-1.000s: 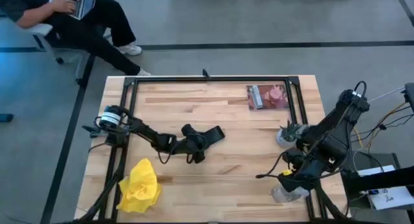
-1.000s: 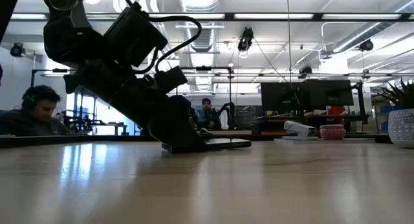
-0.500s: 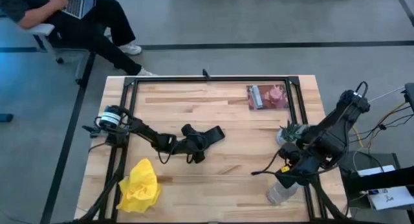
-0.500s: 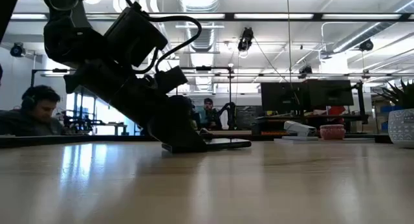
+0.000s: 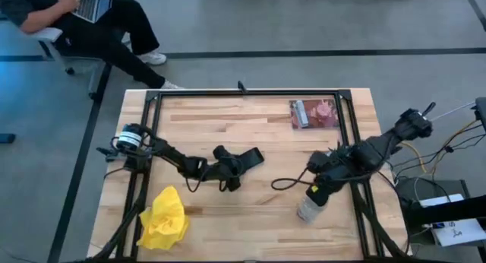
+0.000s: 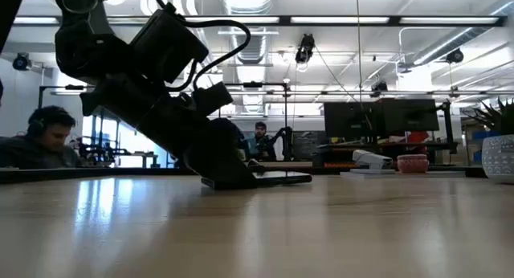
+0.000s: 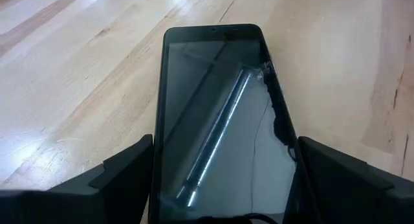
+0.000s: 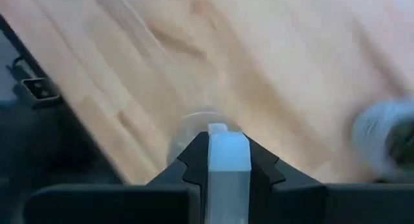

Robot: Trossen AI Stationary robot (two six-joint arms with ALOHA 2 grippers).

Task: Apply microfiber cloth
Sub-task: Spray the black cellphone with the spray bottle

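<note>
Since the earlier high view the right gripper [image 5: 314,196], pinching the spray bottle [image 5: 307,210], has swung inward, while the microfiber cloth [image 5: 162,218] lies well apart from the left gripper [image 5: 244,158]; in the left wrist view its fingers [image 7: 126,179] hold the phone [image 7: 220,114], so wiping should wait until the bottle is set down.

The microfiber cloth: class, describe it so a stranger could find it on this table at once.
Look at the wooden table from above and go to the corner by the left arm's base. There lies the microfiber cloth, crumpled and untouched. It is the only bright yellow, soft thing there.
</note>
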